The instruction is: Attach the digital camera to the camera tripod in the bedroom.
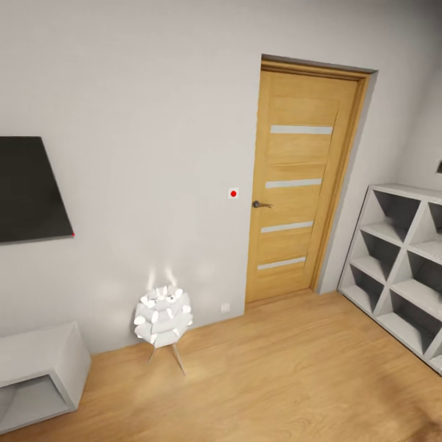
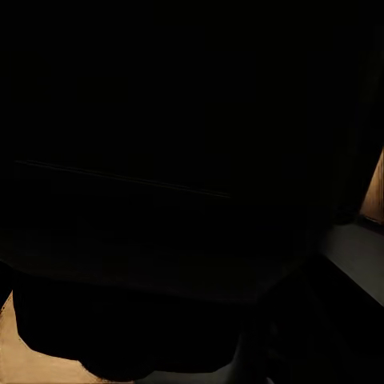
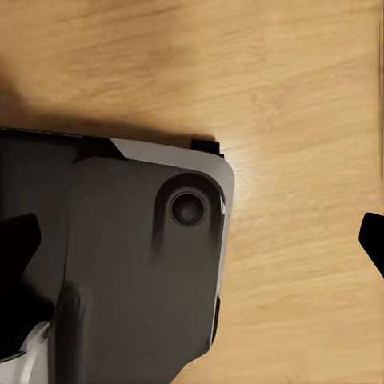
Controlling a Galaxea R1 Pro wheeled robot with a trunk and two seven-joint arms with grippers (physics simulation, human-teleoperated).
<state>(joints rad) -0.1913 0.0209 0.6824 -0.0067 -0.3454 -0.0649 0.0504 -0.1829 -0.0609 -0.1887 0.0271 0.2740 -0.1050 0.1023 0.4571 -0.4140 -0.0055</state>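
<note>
Wood floor open between door and shelving.

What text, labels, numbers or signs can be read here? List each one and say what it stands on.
No readable text in these views.
Wall plate beside the door: a plain red dot, no letters.
Dark panel on the wall: blank.
Small outlet plate low on the wall: too small to read.
Grey robot body in the right wrist view: no marking.
Left wrist view: too dark to tell.
</note>
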